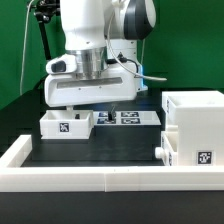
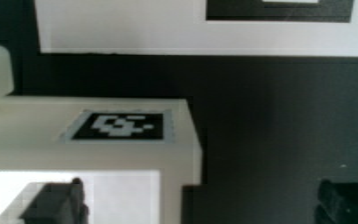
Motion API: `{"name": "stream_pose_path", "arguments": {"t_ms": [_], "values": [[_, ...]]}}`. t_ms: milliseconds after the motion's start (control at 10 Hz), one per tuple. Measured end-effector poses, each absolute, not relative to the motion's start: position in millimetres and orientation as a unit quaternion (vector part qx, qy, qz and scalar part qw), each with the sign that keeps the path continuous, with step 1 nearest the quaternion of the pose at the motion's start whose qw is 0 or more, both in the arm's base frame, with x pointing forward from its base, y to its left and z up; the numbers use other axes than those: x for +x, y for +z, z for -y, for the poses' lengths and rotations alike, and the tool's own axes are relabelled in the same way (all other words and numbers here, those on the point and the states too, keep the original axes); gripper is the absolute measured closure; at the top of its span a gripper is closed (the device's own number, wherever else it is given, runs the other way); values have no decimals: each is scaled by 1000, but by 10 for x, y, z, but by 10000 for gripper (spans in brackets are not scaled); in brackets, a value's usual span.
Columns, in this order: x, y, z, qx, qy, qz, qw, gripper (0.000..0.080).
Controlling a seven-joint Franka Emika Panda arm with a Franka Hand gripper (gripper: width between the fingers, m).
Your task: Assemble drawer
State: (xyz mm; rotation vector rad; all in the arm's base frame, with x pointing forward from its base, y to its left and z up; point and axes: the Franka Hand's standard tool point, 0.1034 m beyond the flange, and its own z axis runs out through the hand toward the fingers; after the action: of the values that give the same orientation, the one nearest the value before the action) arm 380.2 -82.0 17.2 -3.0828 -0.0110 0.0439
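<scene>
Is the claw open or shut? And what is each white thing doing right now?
gripper: open, holding nothing, over the small tray.
small tray: loose on the table, open side up, not in the tall box.
tall box: standing upright, apart from that tray.
knob: sticking out of the tall box's side; probably a second tray already in.
marker board: flat on the table.

White rounded arm (image 1: pixel 92 30), dark grey joint cap (image 1: pixel 138 16) (black fingers (image 2: pixel 51 203), blurred)

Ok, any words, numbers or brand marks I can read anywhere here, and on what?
None: no words, numbers or logos in either view.
On the small tray: only a black-and-white pattern tag, no letters.
On the tall box: the same.
On the marker board: pattern squares only, blurred.
</scene>
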Motion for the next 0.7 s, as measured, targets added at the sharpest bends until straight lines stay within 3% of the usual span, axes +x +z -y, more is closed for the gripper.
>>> {"name": "stream_pose_path", "arguments": {"t_ms": [700], "values": [[3790,82,770,-1000,16,-9,21,150]]}}
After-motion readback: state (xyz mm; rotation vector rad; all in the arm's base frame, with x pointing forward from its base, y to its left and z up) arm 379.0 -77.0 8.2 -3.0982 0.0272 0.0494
